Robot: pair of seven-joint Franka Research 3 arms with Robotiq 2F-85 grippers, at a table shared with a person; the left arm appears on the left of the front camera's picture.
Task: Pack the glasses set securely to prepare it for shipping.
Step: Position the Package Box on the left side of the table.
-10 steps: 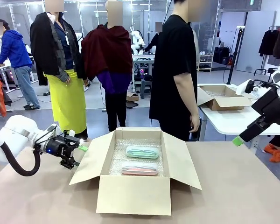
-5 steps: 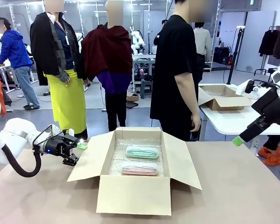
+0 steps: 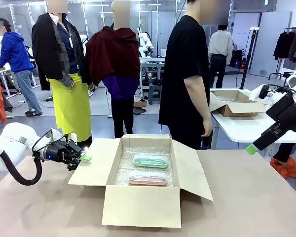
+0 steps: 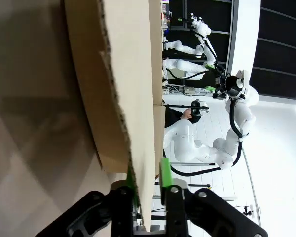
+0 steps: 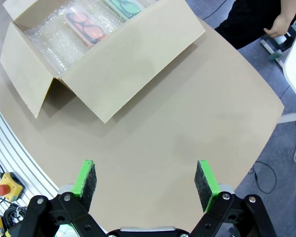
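Observation:
The glasses set lies inside an open brown carton (image 3: 140, 205) on bubble wrap: a mint-green case (image 3: 151, 160) toward the back and a pale pink case (image 3: 147, 179) in front of it. My left gripper (image 3: 85, 157) is shut on the outer edge of the carton's left flap (image 3: 91, 170). In the left wrist view its green pads (image 4: 165, 170) sit on either side of that cardboard flap (image 4: 123, 74). My right gripper (image 3: 250, 148) hangs open above the table's right side, well clear of the carton. From above, the right gripper (image 5: 145, 180) looks down on the carton (image 5: 133, 59) and both cases (image 5: 86, 22).
A person in black (image 3: 187, 74) stands at the far edge behind the carton, hand (image 3: 205, 131) hanging down. The carton's front, right and back flaps are spread open. A second table with another open box (image 3: 234, 106) stands at the back right. Bare tabletop (image 5: 197, 123) lies right of the carton.
My left gripper has closed on the left flap's edge, and the flap has risen slightly. The right arm has held still.

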